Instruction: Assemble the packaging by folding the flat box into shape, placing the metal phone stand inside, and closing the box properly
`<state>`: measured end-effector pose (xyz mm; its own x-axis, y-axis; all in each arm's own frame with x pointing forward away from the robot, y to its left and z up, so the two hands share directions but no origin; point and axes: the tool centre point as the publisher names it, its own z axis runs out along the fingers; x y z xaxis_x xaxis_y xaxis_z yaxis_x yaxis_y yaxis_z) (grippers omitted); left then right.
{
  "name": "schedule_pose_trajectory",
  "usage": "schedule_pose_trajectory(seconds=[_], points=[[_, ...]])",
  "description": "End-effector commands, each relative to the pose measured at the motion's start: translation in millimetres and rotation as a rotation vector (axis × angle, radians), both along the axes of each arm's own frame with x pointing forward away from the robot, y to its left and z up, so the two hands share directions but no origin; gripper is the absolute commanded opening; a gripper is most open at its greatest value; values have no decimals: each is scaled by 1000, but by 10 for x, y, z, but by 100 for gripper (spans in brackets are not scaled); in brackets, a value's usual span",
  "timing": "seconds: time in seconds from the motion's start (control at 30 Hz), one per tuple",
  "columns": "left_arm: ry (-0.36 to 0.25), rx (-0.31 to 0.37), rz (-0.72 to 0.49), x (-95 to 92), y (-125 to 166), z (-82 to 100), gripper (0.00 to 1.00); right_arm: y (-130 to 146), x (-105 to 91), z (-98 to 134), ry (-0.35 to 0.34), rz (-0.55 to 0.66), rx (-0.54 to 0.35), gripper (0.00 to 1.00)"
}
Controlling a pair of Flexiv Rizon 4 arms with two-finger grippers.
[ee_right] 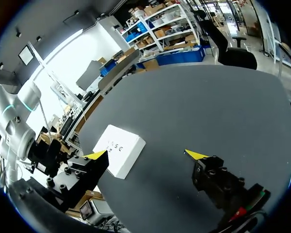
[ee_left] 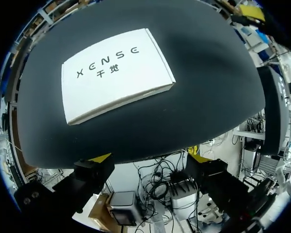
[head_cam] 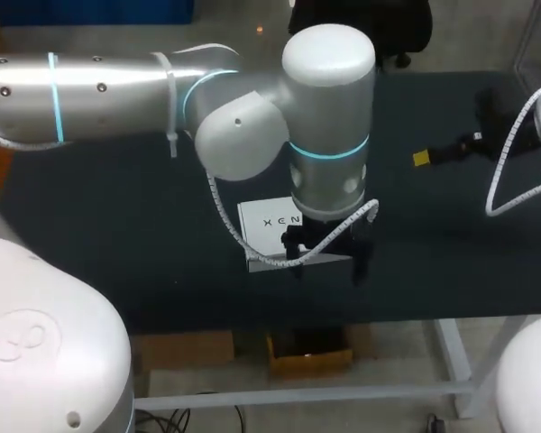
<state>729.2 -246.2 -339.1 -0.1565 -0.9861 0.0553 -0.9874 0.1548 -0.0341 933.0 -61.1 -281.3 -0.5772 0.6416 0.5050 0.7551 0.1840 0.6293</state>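
— How far along is this looking?
— Nearly finished, I'd judge. The box (ee_left: 116, 75) is lying on the table (ee_left: 208, 97) as a shaped, flat-topped block, and nothing is sticking up from it that I can see.
— And the stand?
— It is not showing anywhere on the table, so it is probably sitting inside. I cannot confirm that.
— What are the grippers doing?
— The left gripper (ee_left: 150, 162) is hovering over the box near the table's front edge, fingers spread, gripping nothing. The right gripper (ee_right: 145, 155) is hanging well off to the box's side, likewise spread and empty.
— Anything left?
— Perhaps a last press on its top. Otherwise both grippers are looking free to pull away.
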Motion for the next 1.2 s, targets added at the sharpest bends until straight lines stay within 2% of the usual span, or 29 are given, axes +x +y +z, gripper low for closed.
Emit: schedule_pose_trajectory(seconds=[0.03,0.13,0.23,0.47,0.77,1.0,1.2], points=[[-26,52,100,-15,-83,-142,100,-141,38,-87,-170,-34,148,100],[-36,55,181,-9,-91,-208,100,-197,99,-81,-243,-12,165,100],[-33,41,206,-3,-90,-254,100,-238,155,-67,-306,5,177,100],[-37,56,264,104,-55,-375,100,-247,250,-34,-439,45,167,100],[-39,61,291,236,55,-412,100,-168,317,55,-527,72,80,100],[-30,61,323,320,128,-463,100,-114,327,100,-566,-34,-70,100],[-25,53,335,366,169,-492,100,-148,369,93,-575,-65,-74,100]])
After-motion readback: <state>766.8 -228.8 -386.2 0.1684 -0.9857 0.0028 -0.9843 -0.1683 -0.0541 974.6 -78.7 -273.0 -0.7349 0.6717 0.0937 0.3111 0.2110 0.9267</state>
